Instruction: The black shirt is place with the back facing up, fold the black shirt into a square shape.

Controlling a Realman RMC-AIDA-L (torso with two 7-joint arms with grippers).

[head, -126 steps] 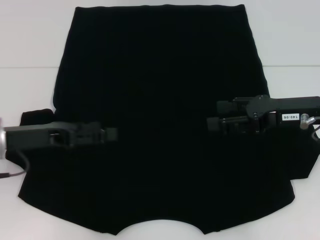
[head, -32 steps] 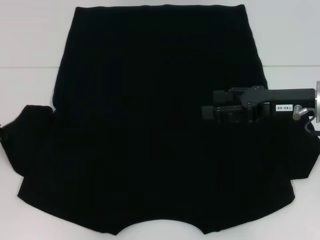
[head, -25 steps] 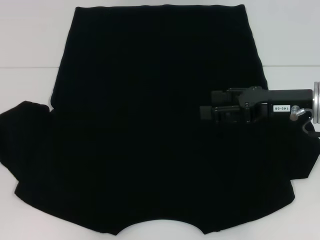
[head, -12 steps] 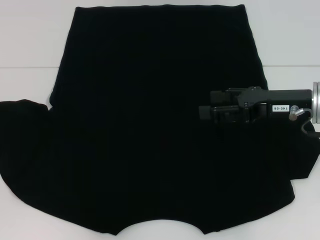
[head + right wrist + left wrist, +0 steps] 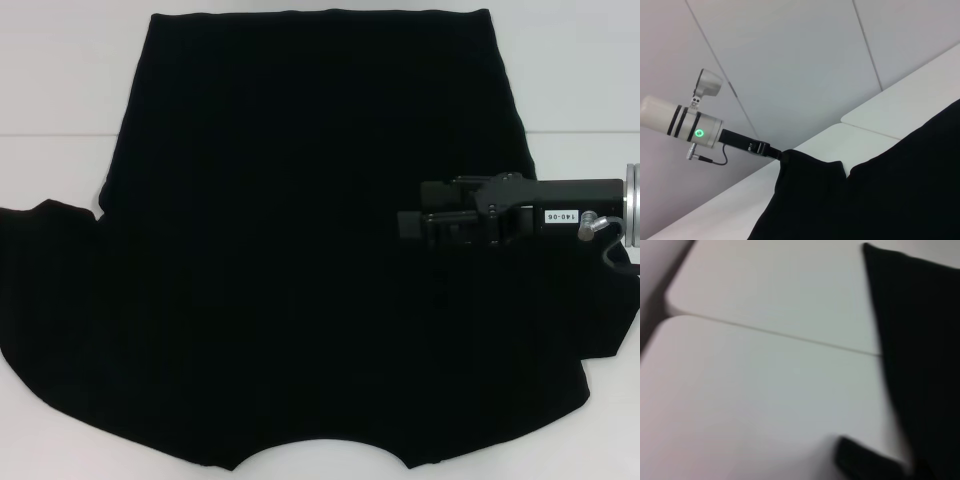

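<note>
right gripper [image 5: 412, 224] over black shirt [image 5: 300, 250], can't tell if spread or pinching; left gripper [image 5: 781, 156] opposite it, pinching the sleeve edge

the left gripper [image 5: 779, 156] is gone from the left side of the head view, where five seconds ago it lay over the black shirt [image 5: 320, 250]; the right wrist view now has it out at the left sleeve's edge, lifting the cloth. the left sleeve has spread, from a small bunched lump at mid left to a broad black sheet running off the frame's left edge. the right gripper [image 5: 415, 225] has slid a little left and up over the shirt's right side.
</note>
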